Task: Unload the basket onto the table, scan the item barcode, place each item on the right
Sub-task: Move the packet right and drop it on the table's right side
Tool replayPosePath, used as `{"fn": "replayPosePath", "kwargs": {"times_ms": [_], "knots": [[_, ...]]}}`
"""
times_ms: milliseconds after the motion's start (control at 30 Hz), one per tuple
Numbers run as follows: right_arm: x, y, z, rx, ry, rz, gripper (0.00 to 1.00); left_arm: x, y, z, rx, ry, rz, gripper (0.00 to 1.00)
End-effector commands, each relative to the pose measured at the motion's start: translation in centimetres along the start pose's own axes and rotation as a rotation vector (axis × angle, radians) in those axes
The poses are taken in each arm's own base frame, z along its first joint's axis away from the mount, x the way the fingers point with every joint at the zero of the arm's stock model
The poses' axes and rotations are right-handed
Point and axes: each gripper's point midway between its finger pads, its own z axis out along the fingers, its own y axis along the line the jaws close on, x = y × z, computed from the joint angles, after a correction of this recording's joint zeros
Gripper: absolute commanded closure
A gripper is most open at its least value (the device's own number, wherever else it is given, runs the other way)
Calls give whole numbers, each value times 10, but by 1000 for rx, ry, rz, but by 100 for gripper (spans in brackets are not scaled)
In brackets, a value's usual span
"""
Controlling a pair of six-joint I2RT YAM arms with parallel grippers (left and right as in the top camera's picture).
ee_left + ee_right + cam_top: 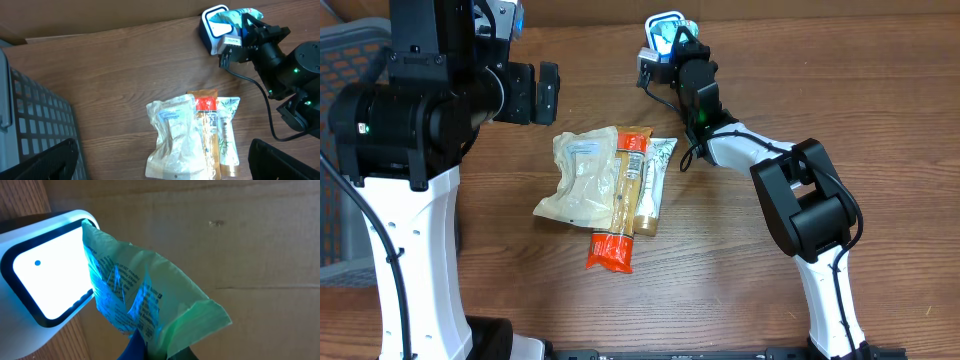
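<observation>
The wooden table (880, 90) filled the overhead view, with a grey mesh basket (350, 70) at its 9 o'clock edge. The left gripper (535, 92) hung at about 10 o'clock, fingers spread wide and holding nothing. The right arm reached to 12 o'clock, where a white scanner (45, 280) stood with its window lit. At centre lay a pile: a cream pouch (578, 180), an orange stick packet (620, 205) and a pale leaf-print sachet (658, 165), touching side by side. Smallest was the green packet (150, 300), pinched at its lower edge by the fully closed right gripper (150, 347) and held just beside the window.

The scan looked likely to fail. The film was creased and bathed in blue glare, and the packet stood partly edge-on to the window, so a barcode could be folded away or turned aside. The thin pinch might also let it slip.

Print showed on the green packet, but none was readable. The pile's labels were too small to read.
</observation>
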Motion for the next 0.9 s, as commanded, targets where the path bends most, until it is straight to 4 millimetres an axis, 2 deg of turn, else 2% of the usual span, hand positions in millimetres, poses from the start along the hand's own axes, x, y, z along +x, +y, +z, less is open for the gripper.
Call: {"fn": "replayPosePath", "kwargs": {"times_ms": [0,67,133,200,333,433,500,600,633,700,767,867], "knots": [[-8,-16,-1,32,-12,19,96,-1,0,2,-4,1,-6,0],[-9,-16,-2,32,-14,23,96,-1,0,2,-4,1,-6,0],[-13,-26,-5,48,-10,75,96,-1,0,2,-4,1,-6,1],[-14,-57,-13,86,4,192,96,-1,0,2,-4,1,-6,0],[-12,-104,-34,53,26,273,96,-1,0,2,-4,1,-6,0],[-5,-146,-64,-7,43,439,96,-1,0,2,-4,1,-6,0],[-2,-172,-93,-67,31,621,96,-1,0,2,-4,1,-6,0],[2,-196,-139,-209,1,940,96,-1,0,2,-4,1,-6,0],[9,-203,-160,-279,12,1136,96,-1,0,2,-4,1,-6,0],[20,-206,-183,-366,53,1347,96,-1,0,2,-4,1,-6,0],[37,-200,-206,-472,129,1545,96,-1,0,2,-4,1,-6,0],[64,-172,-232,-652,326,1798,96,-1,0,2,-4,1,-6,0]]}}
